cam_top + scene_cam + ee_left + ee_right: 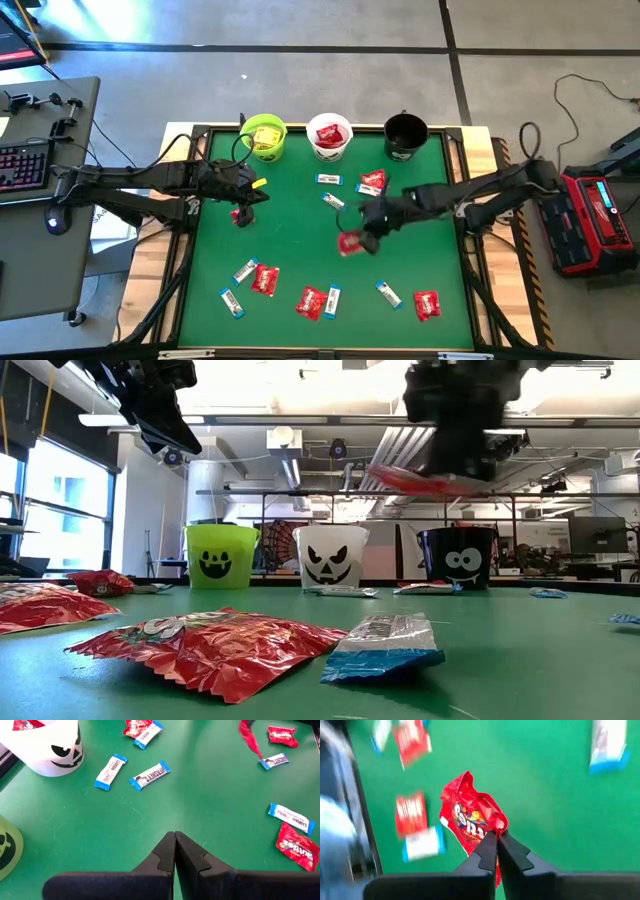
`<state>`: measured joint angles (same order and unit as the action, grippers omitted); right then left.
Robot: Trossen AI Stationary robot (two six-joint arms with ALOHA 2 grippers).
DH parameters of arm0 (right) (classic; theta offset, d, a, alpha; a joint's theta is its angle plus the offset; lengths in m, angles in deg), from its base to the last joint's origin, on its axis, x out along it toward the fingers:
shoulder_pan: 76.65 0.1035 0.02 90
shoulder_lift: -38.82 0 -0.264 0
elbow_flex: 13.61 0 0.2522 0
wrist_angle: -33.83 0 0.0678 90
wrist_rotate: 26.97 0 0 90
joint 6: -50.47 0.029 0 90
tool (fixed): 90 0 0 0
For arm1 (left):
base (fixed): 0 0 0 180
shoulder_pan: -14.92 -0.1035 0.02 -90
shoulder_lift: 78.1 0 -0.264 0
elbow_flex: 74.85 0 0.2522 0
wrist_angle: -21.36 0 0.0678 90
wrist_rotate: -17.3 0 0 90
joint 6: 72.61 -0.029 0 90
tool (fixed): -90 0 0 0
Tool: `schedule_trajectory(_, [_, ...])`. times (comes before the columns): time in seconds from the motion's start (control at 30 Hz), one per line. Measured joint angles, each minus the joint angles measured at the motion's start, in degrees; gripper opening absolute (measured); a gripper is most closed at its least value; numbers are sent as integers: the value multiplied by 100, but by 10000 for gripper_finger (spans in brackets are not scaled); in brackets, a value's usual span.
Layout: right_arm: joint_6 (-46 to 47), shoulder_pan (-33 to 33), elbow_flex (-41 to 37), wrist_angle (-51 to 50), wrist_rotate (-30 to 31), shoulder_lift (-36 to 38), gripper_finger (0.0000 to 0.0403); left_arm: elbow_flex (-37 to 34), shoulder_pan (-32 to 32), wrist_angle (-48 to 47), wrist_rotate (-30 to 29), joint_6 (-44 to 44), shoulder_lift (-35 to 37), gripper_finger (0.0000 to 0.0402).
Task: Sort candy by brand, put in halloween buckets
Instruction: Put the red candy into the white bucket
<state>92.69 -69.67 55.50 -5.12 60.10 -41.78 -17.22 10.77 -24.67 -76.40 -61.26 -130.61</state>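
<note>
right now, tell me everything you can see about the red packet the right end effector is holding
The red packet is a small crinkled, glossy wrapper that looks like foil or plastic, with white lettering and coloured candy dots printed on it. The right end effector has its fingers shut on one edge, so the packet hangs lifted above the green table, touching nothing else. In the high view it sits near the table's middle, in front of the white bucket and black bucket.
</note>
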Motion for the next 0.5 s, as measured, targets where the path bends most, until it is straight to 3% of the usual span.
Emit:
schedule_trajectory(0.3, [-53,-1600,5,1842,592,0,0,0,-2,85,-151,47,0,0])
schedule_trajectory(0.5, [-67,-2672,9,2271,637,-4,0,-1,-2,85,-173,57,0,0])
